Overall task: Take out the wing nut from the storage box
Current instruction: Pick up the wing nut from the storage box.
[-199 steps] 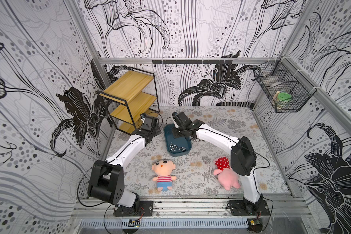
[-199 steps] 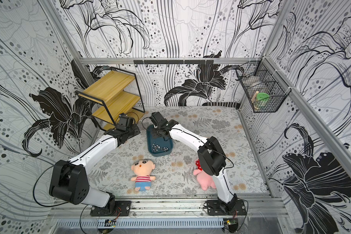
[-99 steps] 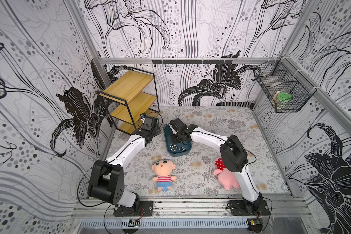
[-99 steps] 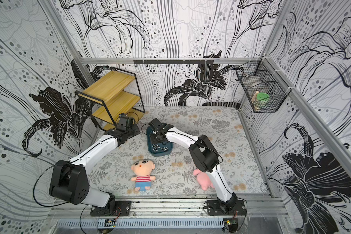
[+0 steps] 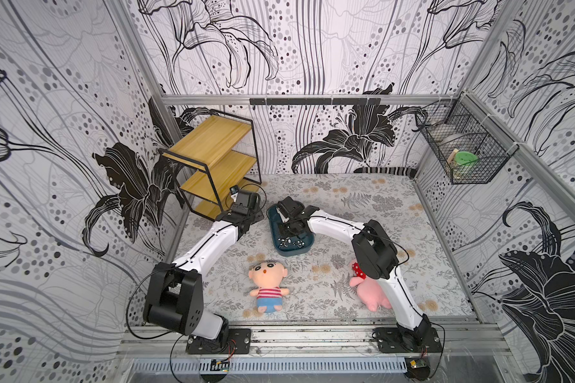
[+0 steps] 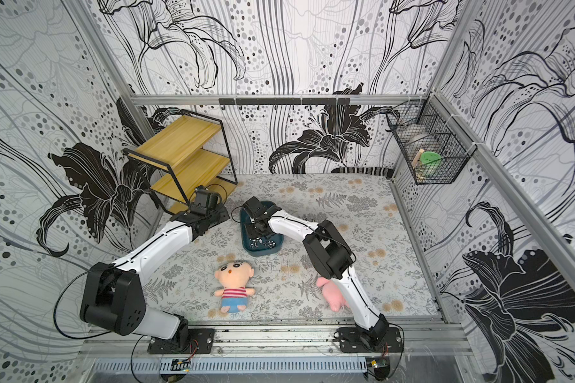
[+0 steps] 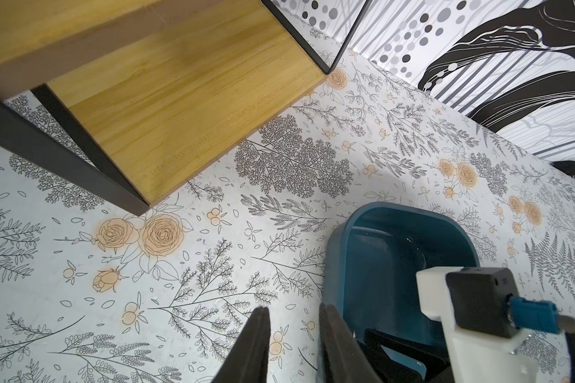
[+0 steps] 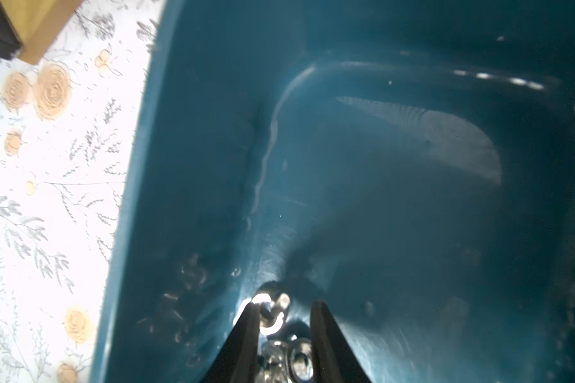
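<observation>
Several shiny metal nuts (image 5: pixel 290 243) inside storage box (image 5: pixel 292 253).

Enclosed cell. Walls (image 5: pixel 312 49) papered in a black-and-white lily and dot print, edged with aluminium profiles (image 5: pixel 196 98). Black hook rail (image 5: pixel 314 101) on the back wall's bar. Tabletop (image 5: pixel 362 205) covered in a pale sheet with grey ferns and peach roses. Three-tier wooden shelf (image 5: pixel 213 139) in a black metal frame stands on the tabletop in the back left corner. Black wire mesh basket (image 5: pixel 462 156) hangs on the right wall, in both top views. Striped roll (image 5: pixel 385 170) at the back wall's foot. Grey slotted cable duct (image 5: pixel 279 366) along the front. Light bright and even.
</observation>
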Motion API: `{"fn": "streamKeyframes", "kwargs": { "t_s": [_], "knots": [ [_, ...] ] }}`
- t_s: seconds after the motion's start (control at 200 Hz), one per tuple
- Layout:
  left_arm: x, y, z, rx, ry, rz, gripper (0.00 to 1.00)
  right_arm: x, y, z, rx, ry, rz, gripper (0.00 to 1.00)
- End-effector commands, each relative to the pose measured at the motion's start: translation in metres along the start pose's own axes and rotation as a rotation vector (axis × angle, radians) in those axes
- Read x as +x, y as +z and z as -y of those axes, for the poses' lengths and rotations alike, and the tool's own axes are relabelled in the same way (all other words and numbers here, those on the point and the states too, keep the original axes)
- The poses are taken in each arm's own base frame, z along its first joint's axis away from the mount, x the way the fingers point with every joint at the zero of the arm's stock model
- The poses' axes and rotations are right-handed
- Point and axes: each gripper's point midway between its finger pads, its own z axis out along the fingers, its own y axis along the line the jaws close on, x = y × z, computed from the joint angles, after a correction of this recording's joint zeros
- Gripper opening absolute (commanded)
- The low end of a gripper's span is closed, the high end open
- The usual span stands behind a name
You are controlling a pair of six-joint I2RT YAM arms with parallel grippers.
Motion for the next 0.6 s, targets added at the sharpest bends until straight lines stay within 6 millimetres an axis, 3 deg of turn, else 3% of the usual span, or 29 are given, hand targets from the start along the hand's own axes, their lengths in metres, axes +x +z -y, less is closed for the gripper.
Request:
{"fn": "streamKeyframes", "kwargs": {
  "t_s": [0.0,0.596],
  "knots": [
    [-0.0066,-0.0058,0.0002,0.006,-0.009,0.036,0.32,0.0044,0.0083,-0.0043,-0.008,0.018,-0.022,0.3],
    [-0.0057,-0.0071,-0.0005,0.008,-0.013,0.038,0.32,0.0084,0.0143,-0.0005,0.006,0.021,-0.03,0.15]
  ]
}}
